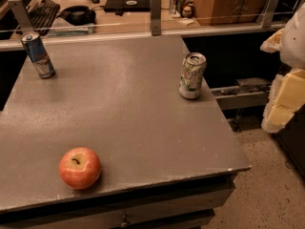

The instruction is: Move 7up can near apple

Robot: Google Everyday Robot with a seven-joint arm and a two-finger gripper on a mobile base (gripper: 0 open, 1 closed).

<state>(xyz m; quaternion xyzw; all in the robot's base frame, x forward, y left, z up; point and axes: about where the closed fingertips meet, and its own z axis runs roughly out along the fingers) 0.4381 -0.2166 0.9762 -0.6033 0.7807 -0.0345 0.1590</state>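
At the far left of the grey table, a slim blue-and-silver can stands upright near the back edge, well apart from everything else. It is the one thing here I could mistake for my target if I went by shape alone. Nearer the front, also on the left, the apple sits close to the table's front edge with its stem dimple facing up. It is round and free to roll, so a can set down too hard against it, or a brush from my arm, could send it over that edge. Across a wide stretch of bare tabletop to the right, the 7up can stands upright and untouched, just inside the table's right-hand edge. That is the main hazard as I judge it, because a sideways nudge on approach could topple the can or push it off onto the floor below. It is a tall, light thing, likely to tip if caught high or off-centre, and likely to slide or fall if dragged across the surface instead of lifted. At the far right, beyond the table and over the floor, my gripper hangs apart from the can and holds nothing that I can make out. It is released, not clenched. The whole carry from right to left is not yet begun.
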